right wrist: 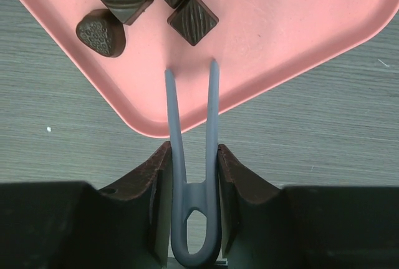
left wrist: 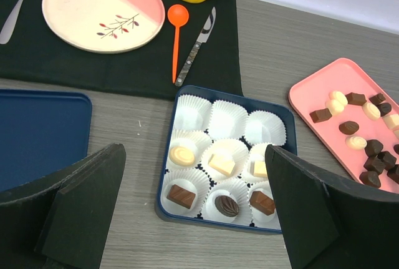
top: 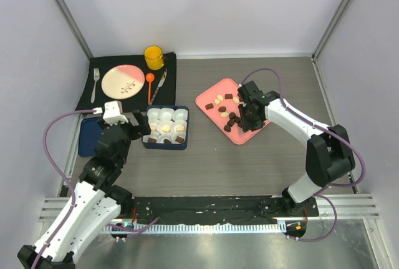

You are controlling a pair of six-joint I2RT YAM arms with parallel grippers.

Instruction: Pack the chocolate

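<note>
We clench our right gripper (right wrist: 193, 156) on grey tongs (right wrist: 212, 107), tips at six o'clock of a chocolate (right wrist: 192, 19) on the pink tray (right wrist: 280, 32), likely for finer pinching, while our left gripper (left wrist: 199, 210) hangs released over the box (left wrist: 163, 175).

Pale walls (top: 199, 7) enclose a grey wood-grain table (top: 249, 169).

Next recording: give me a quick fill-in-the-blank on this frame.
The box has ___ empty paper cups.
The right gripper holds tweezers above the ___ tray.
The left gripper is ___.
Missing words: three; pink; open.
</note>
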